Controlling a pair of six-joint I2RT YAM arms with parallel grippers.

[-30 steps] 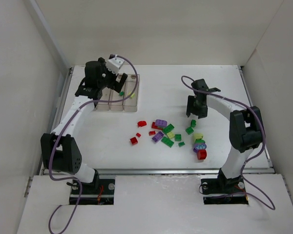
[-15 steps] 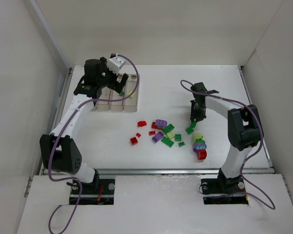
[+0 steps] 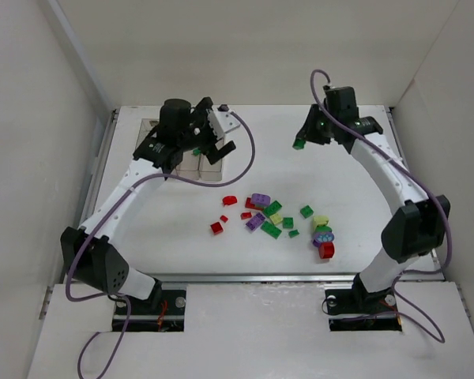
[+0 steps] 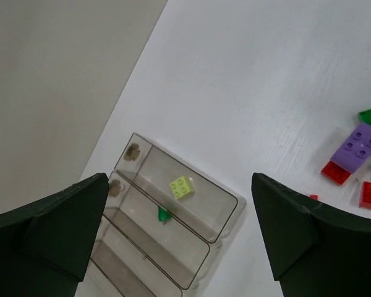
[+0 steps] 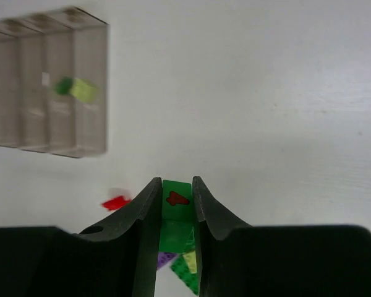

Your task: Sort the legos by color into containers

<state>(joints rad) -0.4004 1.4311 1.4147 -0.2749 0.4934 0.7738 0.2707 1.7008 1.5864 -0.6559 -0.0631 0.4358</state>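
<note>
Right wrist view: one green brick [image 5: 176,201] sits clenched between the fingers of the right tool [image 5: 176,185], held clear above the worktop [image 3: 355,205], well apart from the bins [image 4: 213,207].

Step in hand, as I judge it: carrying a picked green piece to its bin. The end compartment nearest the loose pile holds a pale yellow brick [image 4: 182,187]; the one beside it holds a small green brick [image 4: 164,215]. The next move calls for travel across to the left tool, setting the green brick between its fingers, then letting go.

Left tool [image 4: 179,179]: released, fingers spread wide, nothing between them, hovering over the bins. It is free to take the brick.

Materials: bricks are hard glossy plastic, blocky, with round studs on top. Bins are clear, thin-walled, long rectangles with rounded corners, joined side by side. The worktop is white and matte with faint grain. The loose pile [image 3: 272,213] of red, green, purple and yellow pieces lies unsorted at mid-worktop.
</note>
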